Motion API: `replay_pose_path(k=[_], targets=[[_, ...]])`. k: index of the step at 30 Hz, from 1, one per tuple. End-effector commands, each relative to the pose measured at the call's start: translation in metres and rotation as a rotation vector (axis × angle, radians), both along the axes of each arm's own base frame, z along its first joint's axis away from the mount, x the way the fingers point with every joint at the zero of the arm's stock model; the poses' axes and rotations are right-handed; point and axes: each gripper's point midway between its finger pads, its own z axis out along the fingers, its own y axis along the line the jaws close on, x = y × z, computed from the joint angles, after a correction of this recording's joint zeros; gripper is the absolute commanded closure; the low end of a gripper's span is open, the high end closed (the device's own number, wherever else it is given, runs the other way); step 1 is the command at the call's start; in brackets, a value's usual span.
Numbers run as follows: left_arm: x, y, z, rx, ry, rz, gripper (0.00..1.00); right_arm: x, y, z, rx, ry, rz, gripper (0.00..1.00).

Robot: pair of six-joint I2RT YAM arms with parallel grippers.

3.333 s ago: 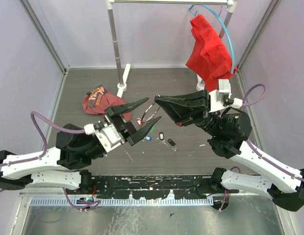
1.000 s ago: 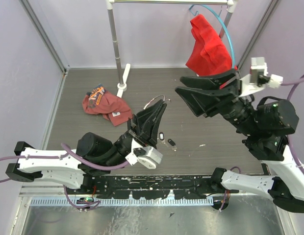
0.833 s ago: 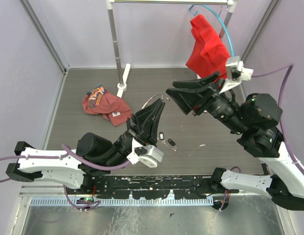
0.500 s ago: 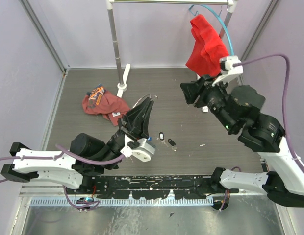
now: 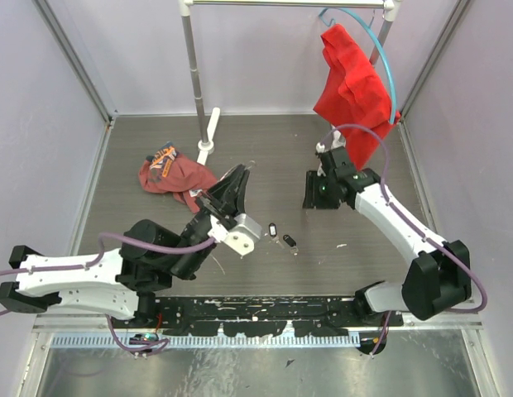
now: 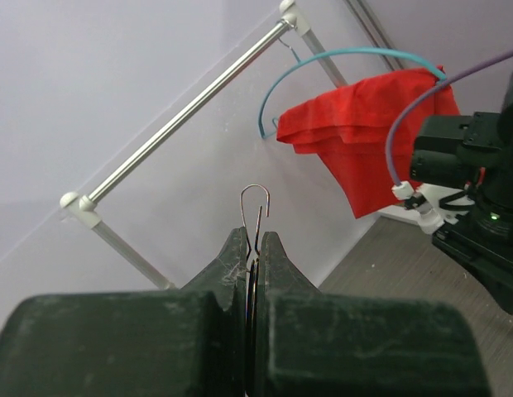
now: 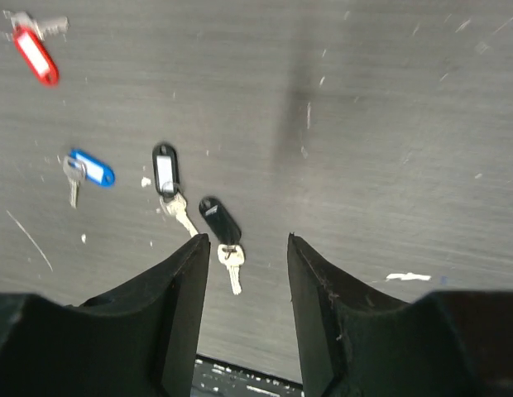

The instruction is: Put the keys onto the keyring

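while the left fingers (image 6: 227, 277) are clamping tight on the thin wire keyring (image 6: 255, 203) and holding it up off the worktop (image 7: 405, 99), the right fingers (image 7: 327, 298) are hanging parted and gripping nothing, just above the keys: red-tagged key (image 7: 35, 54), blue-tagged key (image 7: 91, 171), and two black-tagged ones (image 7: 164, 169) lying side by side.

Four keys (image 7: 217, 219), one keyring (image 6: 256, 223) — two red cloths (image 5: 353, 83).
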Motion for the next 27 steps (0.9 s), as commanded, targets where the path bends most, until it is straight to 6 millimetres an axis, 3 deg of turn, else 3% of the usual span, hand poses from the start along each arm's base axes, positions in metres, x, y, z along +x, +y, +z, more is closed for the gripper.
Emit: replay_pose_path(k=[1, 3, 10, 15, 22, 27], targets=[[0.010, 0.010, -0.007, -0.045, 0.068, 0.001, 1.00, -0.016, 0.019, 0.008, 0.145, -0.030, 0.051, 0.52], [0.012, 0.009, -0.011, -0.036, 0.073, 0.008, 1.00, -0.029, 0.022, -0.012, 0.167, 0.027, 0.054, 0.55], [0.017, 0.009, -0.017, -0.033, 0.087, 0.016, 1.00, -0.059, 0.046, -0.053, 0.112, 0.106, 0.086, 0.58], [0.018, 0.009, -0.017, -0.031, 0.090, 0.020, 1.00, -0.064, 0.042, -0.069, 0.034, 0.109, 0.059, 0.58], [0.019, 0.009, -0.018, -0.029, 0.090, 0.022, 1.00, -0.080, 0.058, -0.091, 0.035, 0.166, 0.105, 0.62], [0.018, 0.008, -0.018, -0.026, 0.090, 0.021, 1.00, -0.081, 0.055, -0.102, -0.003, 0.182, 0.101, 0.66]])
